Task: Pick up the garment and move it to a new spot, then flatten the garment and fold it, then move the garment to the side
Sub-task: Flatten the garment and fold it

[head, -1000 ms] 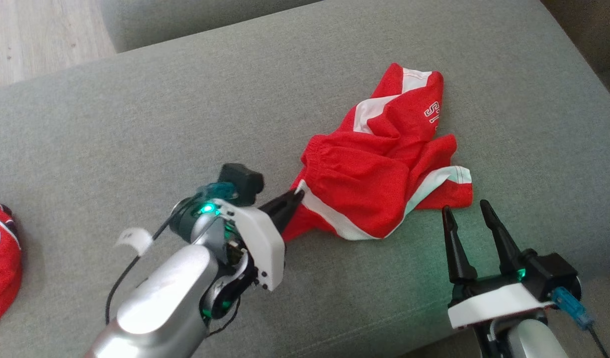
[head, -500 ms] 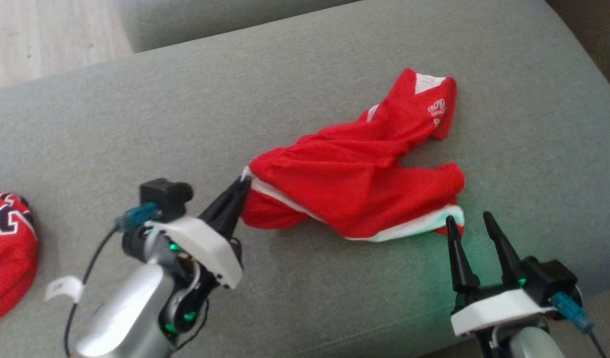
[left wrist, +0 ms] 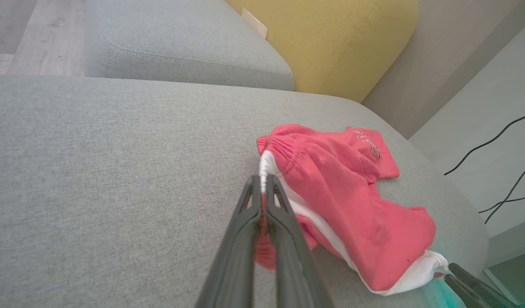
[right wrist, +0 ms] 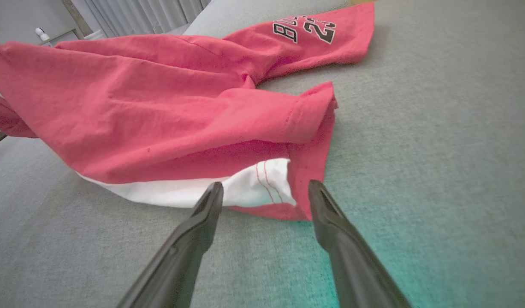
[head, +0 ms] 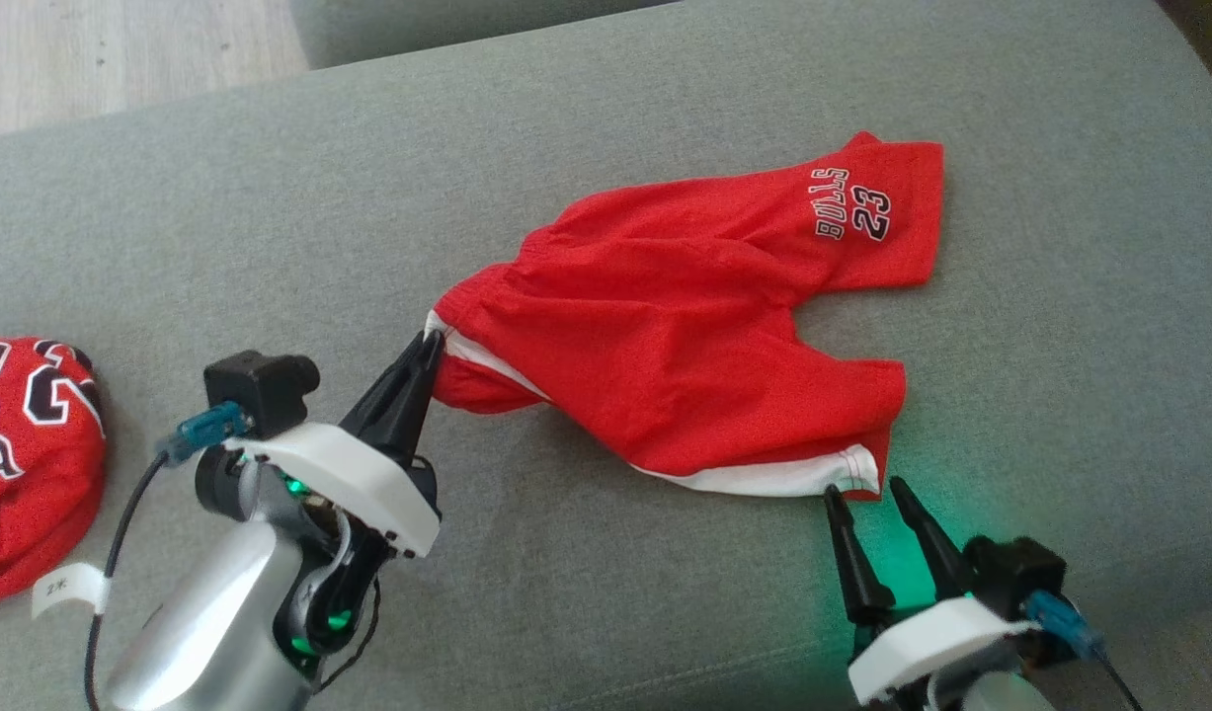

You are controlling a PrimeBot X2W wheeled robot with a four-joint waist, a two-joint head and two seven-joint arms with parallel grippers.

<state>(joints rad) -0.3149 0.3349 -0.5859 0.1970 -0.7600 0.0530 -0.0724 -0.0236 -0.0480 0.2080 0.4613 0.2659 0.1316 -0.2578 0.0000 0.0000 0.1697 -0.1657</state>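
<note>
Left end effector (head: 426,348): pinched on waistband of red mesh shorts (head: 685,336).
Right end effector (head: 864,491): wide open, empty, beside white hem.

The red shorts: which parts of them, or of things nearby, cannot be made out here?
Left wrist view: the pinched waistband corner of the shorts, covered by the fingers of the left gripper.
Left wrist view: the print on the far leg, too small to read.
Head view: the second red garment, cut off by the left edge.
</note>
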